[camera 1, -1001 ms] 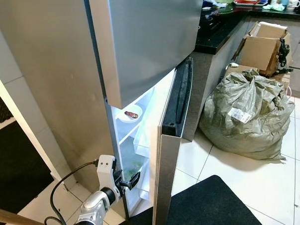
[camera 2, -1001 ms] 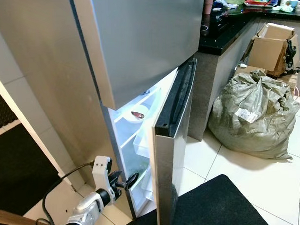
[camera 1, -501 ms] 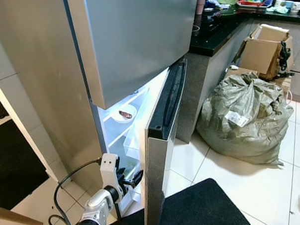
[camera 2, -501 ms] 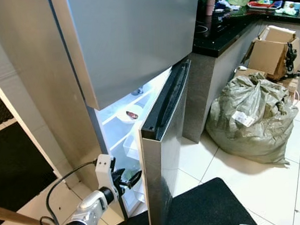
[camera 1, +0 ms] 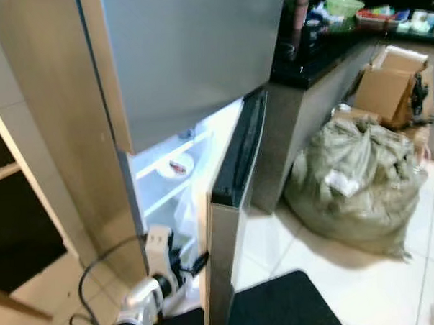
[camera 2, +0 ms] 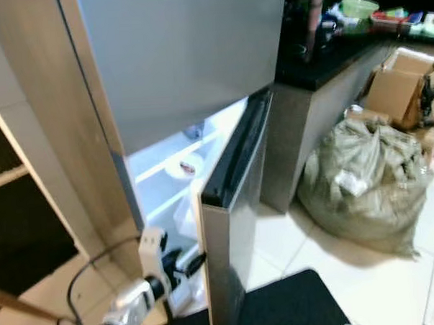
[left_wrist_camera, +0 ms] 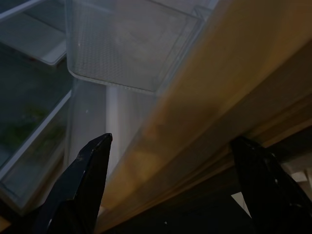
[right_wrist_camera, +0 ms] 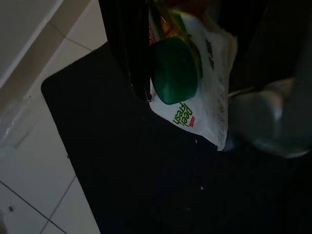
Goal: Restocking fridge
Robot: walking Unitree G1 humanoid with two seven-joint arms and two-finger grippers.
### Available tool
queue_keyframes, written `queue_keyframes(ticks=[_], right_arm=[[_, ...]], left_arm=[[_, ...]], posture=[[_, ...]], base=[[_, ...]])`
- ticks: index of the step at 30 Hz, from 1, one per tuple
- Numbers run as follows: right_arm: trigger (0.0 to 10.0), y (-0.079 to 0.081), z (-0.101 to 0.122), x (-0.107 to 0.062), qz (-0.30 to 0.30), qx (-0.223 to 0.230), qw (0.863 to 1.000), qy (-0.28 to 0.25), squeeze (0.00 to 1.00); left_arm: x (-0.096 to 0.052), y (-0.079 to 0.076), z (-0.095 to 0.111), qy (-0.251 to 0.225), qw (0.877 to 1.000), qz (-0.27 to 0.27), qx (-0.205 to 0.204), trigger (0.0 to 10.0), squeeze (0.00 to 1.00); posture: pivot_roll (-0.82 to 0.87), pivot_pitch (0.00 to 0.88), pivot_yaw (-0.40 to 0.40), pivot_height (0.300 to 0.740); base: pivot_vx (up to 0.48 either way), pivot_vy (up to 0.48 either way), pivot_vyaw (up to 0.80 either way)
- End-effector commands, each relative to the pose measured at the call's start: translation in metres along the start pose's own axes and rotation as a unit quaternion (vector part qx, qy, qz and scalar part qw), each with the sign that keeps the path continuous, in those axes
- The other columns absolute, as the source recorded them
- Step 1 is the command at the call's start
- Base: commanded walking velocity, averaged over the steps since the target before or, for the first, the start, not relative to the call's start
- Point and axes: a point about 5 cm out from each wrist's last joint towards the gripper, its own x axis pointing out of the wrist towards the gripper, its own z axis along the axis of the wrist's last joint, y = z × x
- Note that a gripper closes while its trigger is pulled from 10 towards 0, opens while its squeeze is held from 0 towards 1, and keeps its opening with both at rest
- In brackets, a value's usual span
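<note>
The steel fridge's lower door [camera 1: 230, 227] stands ajar and the inside is lit. A white bowl [camera 1: 175, 166] sits on an upper shelf, with clear bins [left_wrist_camera: 131, 48] below. My left gripper [camera 1: 187, 267] is low at the gap, open, its fingers [left_wrist_camera: 85, 178] wide apart on either side of the door's inner edge. In the right wrist view my right gripper [right_wrist_camera: 168, 78] hangs over the black mat [right_wrist_camera: 122, 161], shut on a white Peel Fresh drink pouch [right_wrist_camera: 195, 105] with a green cap [right_wrist_camera: 174, 70]; one black finger [right_wrist_camera: 129, 48] shows beside it.
The freezer door [camera 1: 191, 56] above is closed. A full grey sack [camera 1: 354, 174] and cardboard boxes [camera 1: 390, 86] stand on the tiled floor to the right, by a black counter [camera 1: 320, 50]. A black mat [camera 1: 281, 307] lies before the fridge. A cable [camera 1: 89, 283] loops at lower left.
The head view has shifted and gone blurry, so the camera moved. The lower door stands a little wider. My left gripper stays low at the door's edge.
</note>
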Motion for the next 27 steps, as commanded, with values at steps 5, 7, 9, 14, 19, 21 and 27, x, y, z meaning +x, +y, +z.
queue_keyframes(ticks=[5, 7, 9, 14, 19, 21, 27], right_arm=[[10.0, -0.001, 0.0, 0.0, -0.001, -0.004, 1.0, 0.002, 0.0], [10.0, 0.0, 0.0, 0.0, -0.001, -0.004, 1.0, 0.002, 0.0], [10.0, 0.0, 0.0, 0.0, -0.001, -0.004, 1.0, 0.003, 0.0], [10.0, -0.001, -0.001, 0.0, -0.002, -0.004, 1.0, 0.003, 0.0], [10.0, -0.003, -0.001, 0.0, -0.003, -0.005, 1.0, 0.004, 0.0], [10.0, -0.003, -0.001, 0.0, -0.004, -0.005, 1.0, 0.003, 0.0], [10.0, -0.003, -0.001, 0.0, -0.003, -0.006, 1.0, 0.003, 0.0]], left_arm=[[0.009, -0.004, 0.014, -0.025, 1.0, 0.0, 0.009, 10.0, 0.0], [0.009, -0.005, 0.014, -0.025, 1.0, -0.001, 0.009, 10.0, 0.0], [0.01, -0.006, 0.014, -0.026, 1.0, -0.004, 0.009, 10.0, 0.0], [0.011, -0.009, 0.014, -0.027, 1.0, -0.013, 0.007, 10.0, 0.0], [0.015, -0.016, 0.015, -0.034, 0.999, -0.034, -0.002, 10.0, 0.0], [0.016, -0.022, 0.013, -0.031, 0.998, -0.06, -0.012, 10.0, 0.0], [0.011, -0.023, 0.006, -0.022, 0.994, -0.102, -0.031, 10.0, 0.0]], posture=[[-0.04, 0.0, -0.017, 0.74], [-0.04, 0.0, -0.017, 0.74], [-0.04, 0.0, -0.017, 0.74], [-0.04, 0.0, -0.017, 0.74], [-0.05, 0.0, -0.017, 0.74], [-0.05, 0.0, -0.017, 0.74], [-0.05, 0.0, -0.016, 0.74]], base=[[0.241, -0.412, 0.0], [0.12, -0.412, 0.0], [0.24, -0.412, 0.0], [0.242, -0.412, 0.0], [0.241, -0.382, 0.0], [0.0, 0.0, 0.0], [0.0, 0.0, 0.0]])
